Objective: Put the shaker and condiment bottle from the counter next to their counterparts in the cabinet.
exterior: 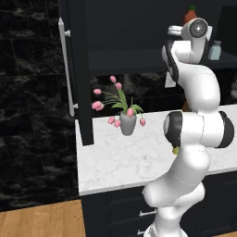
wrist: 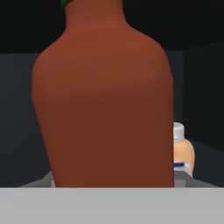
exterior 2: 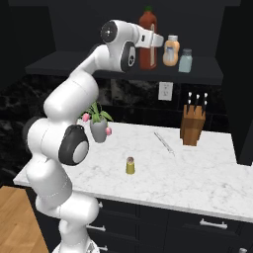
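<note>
The tall red-orange condiment bottle (exterior 2: 147, 55) stands upright on the shelf of the dark cabinet (exterior 2: 64, 64), and my gripper (exterior 2: 155, 40) is shut on its body from the left. In the hand view the condiment bottle (wrist: 105, 100) sits very close, with a sliver of green cap at the top. Right beside it stand the counterparts: the peach-orange bottle (exterior 2: 171, 51) (wrist: 183, 155) and the pale blue-grey shaker (exterior 2: 186, 61) (exterior: 215, 50). The tiny yellow-green shaker (exterior 2: 130, 165) stands alone on the marble counter (exterior 2: 197, 178), well below the gripper.
The cabinet door (exterior: 78, 69) hangs open at the left with its long silver handle (exterior: 65, 69). A vase of pink tulips (exterior 2: 99, 129), a knife block (exterior 2: 192, 126) and a slim utensil (exterior 2: 164, 142) sit on the counter. Dark drawers run below it.
</note>
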